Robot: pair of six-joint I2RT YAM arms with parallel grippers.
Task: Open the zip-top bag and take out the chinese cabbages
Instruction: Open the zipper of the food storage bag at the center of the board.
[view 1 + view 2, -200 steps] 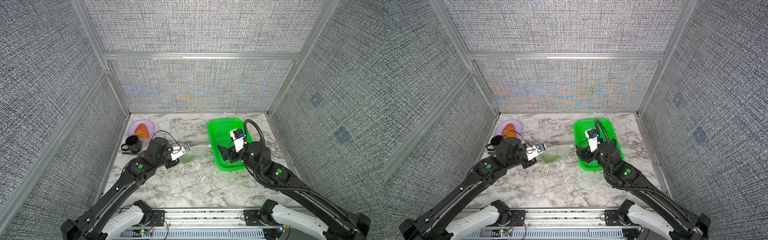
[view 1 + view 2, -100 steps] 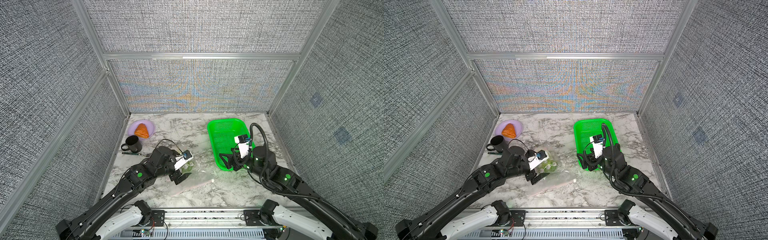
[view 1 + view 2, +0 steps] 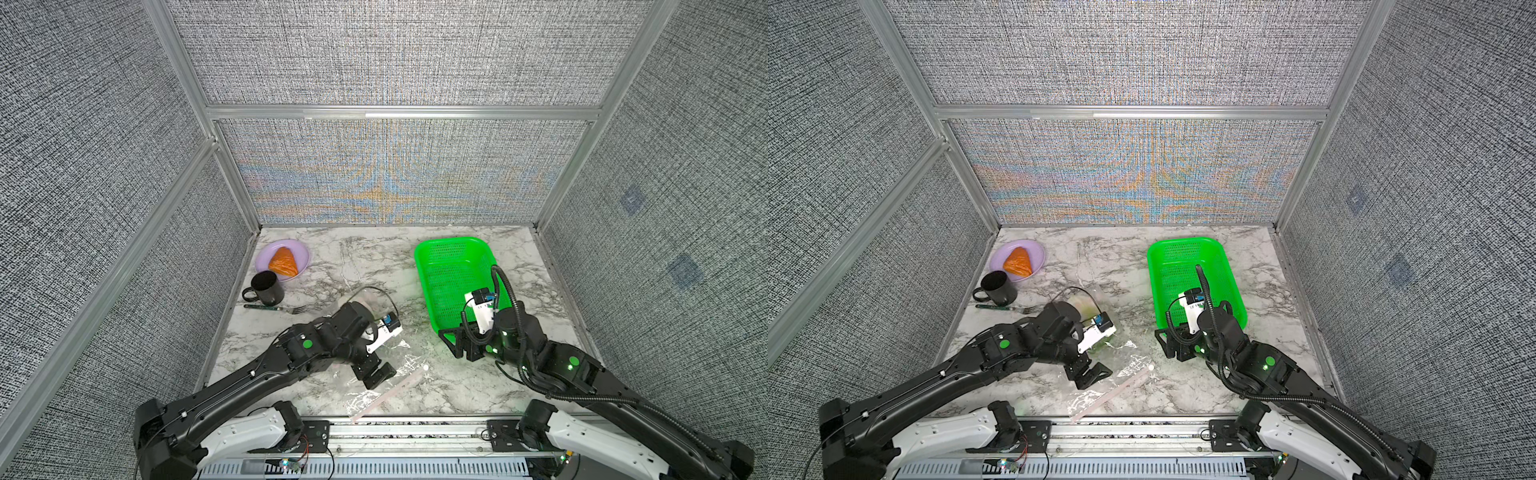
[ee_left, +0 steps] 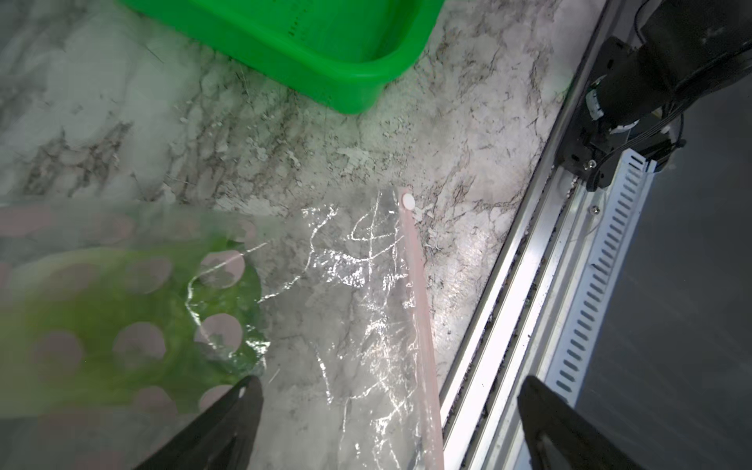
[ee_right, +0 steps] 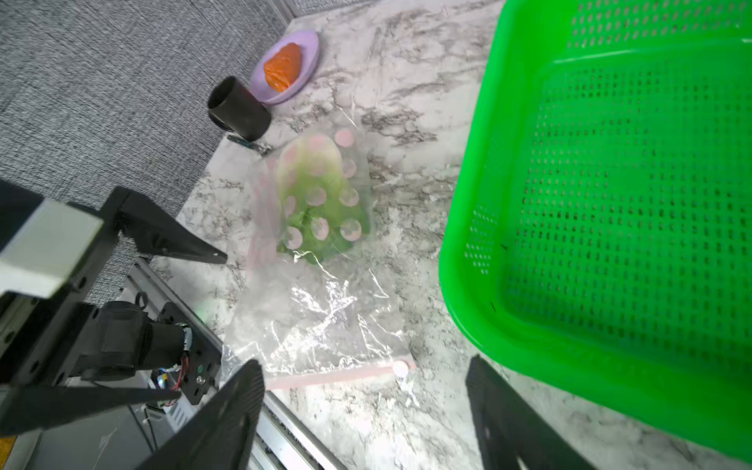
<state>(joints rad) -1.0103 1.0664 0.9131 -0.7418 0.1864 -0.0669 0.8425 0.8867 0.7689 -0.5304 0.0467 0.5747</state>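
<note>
**Plastic zip-top bag (image 3: 405,359) flat on marble (image 3: 374,257), zip strip (image 3: 388,397) toward the front rail (image 3: 415,428)**

Its long axis runs from the pink zip strip back to the chinese cabbage (image 5: 321,203) inside. Left gripper (image 3: 376,374), nearer, hovers above it, jaws spread and empty. Right gripper (image 3: 455,345), likewise spread and empty, hangs beside the near corner of the green mesh basket (image 3: 422,282).

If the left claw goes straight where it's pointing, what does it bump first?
Probably the zip-top bag: the left gripper points down at its clear plastic, beside the pink zip strip. Depth is hard to judge.
</note>
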